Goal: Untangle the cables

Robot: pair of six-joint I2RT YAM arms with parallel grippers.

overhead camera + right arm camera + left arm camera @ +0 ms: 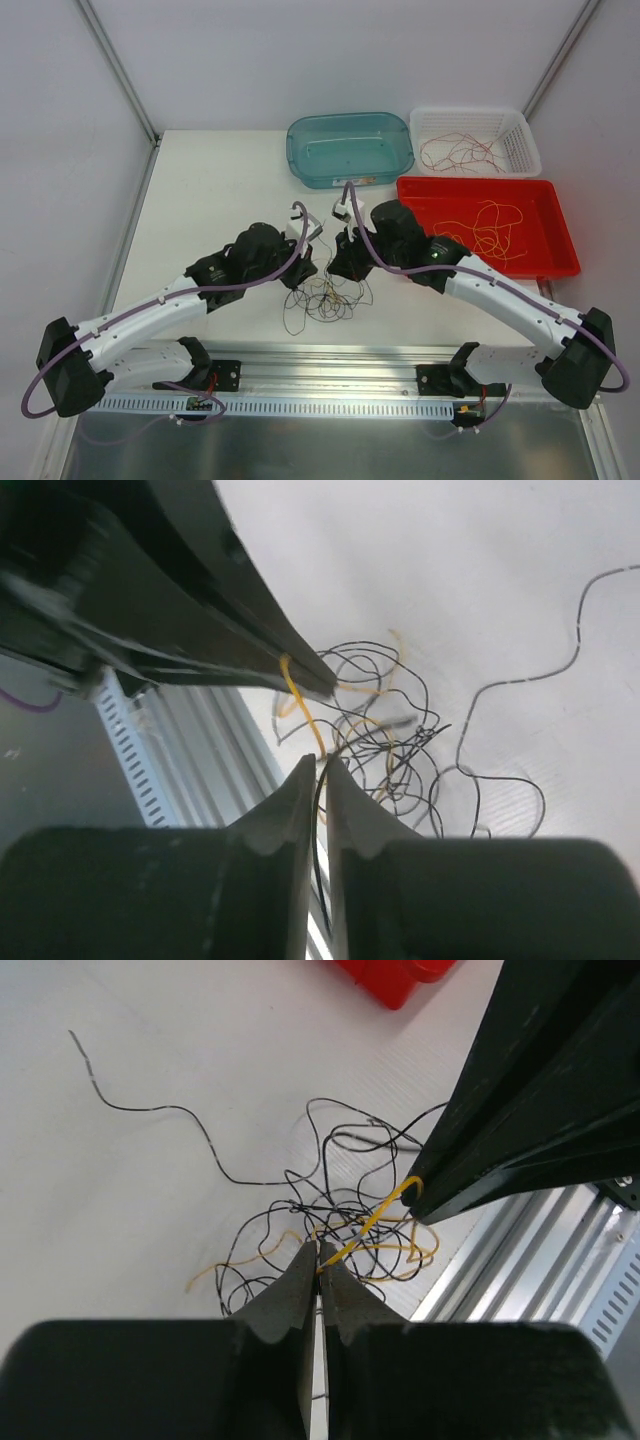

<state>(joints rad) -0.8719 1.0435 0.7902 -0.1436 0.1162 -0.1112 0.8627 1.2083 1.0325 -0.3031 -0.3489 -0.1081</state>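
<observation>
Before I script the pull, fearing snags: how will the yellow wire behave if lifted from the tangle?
Probably floppy and very light: the yellow wire is hair-thin and curls loosely. It will likely drag the dark wires along, since it threads through their tangle. It might slip from the shut left hand, being so thin.

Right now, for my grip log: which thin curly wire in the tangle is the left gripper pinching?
The bright yellow-orange wire: it rises from the shut tips of the left gripper; the thin dark wires lie slack around it.
</observation>
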